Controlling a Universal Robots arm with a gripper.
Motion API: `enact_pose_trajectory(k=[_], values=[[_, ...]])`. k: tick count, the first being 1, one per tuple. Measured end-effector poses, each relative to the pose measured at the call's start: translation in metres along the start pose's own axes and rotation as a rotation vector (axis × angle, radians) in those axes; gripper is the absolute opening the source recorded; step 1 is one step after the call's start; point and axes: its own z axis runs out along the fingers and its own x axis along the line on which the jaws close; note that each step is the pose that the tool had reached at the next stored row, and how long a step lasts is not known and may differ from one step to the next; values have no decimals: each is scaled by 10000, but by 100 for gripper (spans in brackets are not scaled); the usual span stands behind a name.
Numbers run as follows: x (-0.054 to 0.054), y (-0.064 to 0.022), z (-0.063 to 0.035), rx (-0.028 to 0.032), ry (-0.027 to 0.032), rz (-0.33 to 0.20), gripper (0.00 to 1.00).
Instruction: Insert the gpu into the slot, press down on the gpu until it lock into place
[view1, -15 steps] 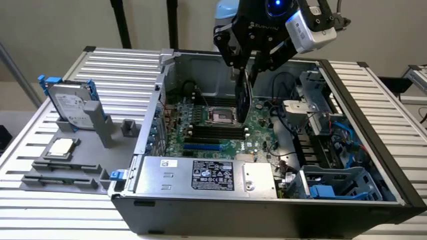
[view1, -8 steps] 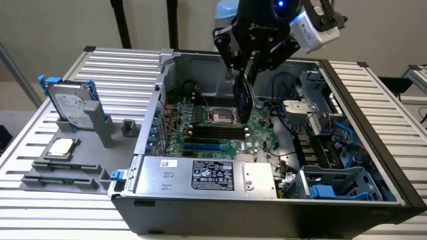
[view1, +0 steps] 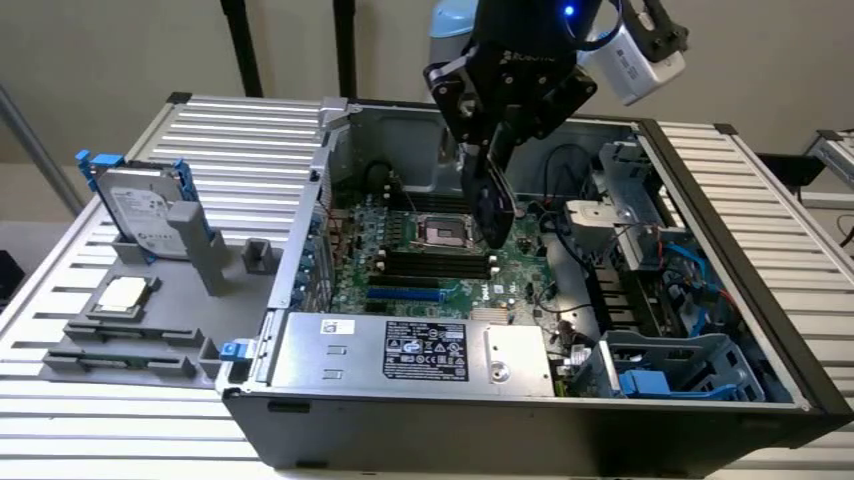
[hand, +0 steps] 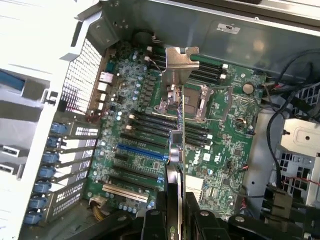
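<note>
The nearest thing in the exterior view is a big silver box (view1: 400, 350) with a label on it. It lies along the front of the open computer case (view1: 534, 430). The case sits on a table (view1: 240, 140) made of grey slats.

On the exterior view's left, on the table, two dark sticks (view1: 120, 345) lie in a grey holder. A small square chip (view1: 123, 295) sits a bit further back. Behind that, a grey drive (view1: 140, 210) in a blue frame stands up.

Inside the case, just behind the silver box, is the green board (view1: 521, 270). The blue slot (view1: 404, 296) lies on the board near the silver box. Nothing is in it. Behind the slot, long black strips (view1: 427, 262) lie side by side. After them comes a square metal socket (view1: 443, 232).

Over the board hangs the black claw (view1: 489, 150). Its two fingers are pinching the card (view1: 494, 205) from both sides. The card stands on its thin edge and points down at the board. Its low end is over the black strips and the socket. It is not in the blue slot.

In the wrist view, the card runs away from the claw, and a shiny metal plate (hand: 177, 65) is at its far end. The blue slot lies on the board off to one side of the card.

Furthest back is the grey back wall (view1: 400, 125) of the case.
</note>
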Motion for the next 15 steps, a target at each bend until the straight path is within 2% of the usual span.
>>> enact_pose_trajectory(k=[5,6,15], values=[[-1,-1,12,37,74,-912,26],[-1,-1,17,51,103,-1271,26],[-2,-3,38,116,234,-2904,26]])
